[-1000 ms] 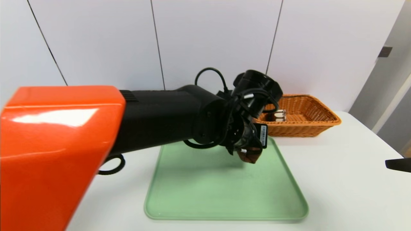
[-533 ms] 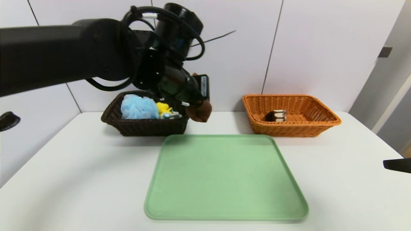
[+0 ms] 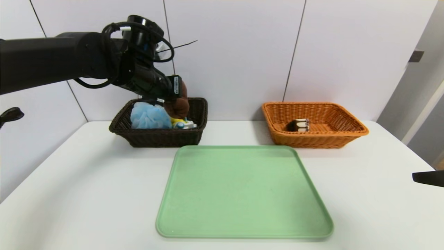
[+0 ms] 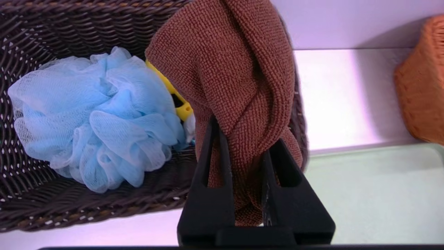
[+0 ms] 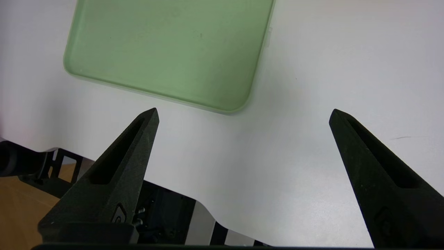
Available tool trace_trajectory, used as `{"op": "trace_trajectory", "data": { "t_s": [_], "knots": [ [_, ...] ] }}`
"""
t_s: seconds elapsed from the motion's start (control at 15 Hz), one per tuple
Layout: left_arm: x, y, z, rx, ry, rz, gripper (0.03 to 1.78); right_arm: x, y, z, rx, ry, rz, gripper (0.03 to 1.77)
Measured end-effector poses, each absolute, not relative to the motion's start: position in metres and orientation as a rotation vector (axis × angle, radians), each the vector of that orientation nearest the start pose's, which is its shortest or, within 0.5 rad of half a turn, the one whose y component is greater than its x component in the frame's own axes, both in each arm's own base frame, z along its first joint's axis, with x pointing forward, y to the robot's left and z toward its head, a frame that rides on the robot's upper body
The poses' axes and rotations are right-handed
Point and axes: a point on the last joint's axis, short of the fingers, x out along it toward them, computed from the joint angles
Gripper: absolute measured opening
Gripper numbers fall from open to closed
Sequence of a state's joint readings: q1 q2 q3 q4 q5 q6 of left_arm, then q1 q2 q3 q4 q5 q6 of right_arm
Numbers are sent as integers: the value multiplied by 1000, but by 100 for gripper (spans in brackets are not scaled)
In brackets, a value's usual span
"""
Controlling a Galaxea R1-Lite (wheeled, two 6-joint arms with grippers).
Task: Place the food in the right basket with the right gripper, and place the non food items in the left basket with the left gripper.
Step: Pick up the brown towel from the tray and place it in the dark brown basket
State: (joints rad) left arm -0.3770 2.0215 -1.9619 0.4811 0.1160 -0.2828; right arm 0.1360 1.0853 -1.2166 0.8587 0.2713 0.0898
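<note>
Two baskets: dark (image 3: 166, 139) under left pincer (image 4: 248, 166) clamping brown cloth (image 4: 239, 76), orange (image 3: 315, 140) holding cake (image 3: 298, 125).

No words, brands or numbers can be read. In the head view, a small white rectangular label (image 3: 176, 85) with rows of dark marks stands on a black box-shaped part (image 3: 169, 86) of the left arm; its print is too small to make out.
</note>
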Motion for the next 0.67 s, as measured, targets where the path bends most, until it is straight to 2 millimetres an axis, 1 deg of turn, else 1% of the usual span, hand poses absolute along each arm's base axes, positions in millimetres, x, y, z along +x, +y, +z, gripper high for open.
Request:
{"op": "trace_trajectory", "data": {
  "t_s": [0.27, 0.47, 0.67],
  "knots": [
    [396, -149, 258, -154, 544, -173, 25, 97, 20, 296, 133, 746, 359, 170],
    [407, -153, 243, -153, 559, -175, 25, 96, 20, 296, 133, 745, 360, 170],
    [412, -156, 236, -159, 577, -207, 69, 97, 20, 296, 133, 746, 358, 170]
  ]
}}
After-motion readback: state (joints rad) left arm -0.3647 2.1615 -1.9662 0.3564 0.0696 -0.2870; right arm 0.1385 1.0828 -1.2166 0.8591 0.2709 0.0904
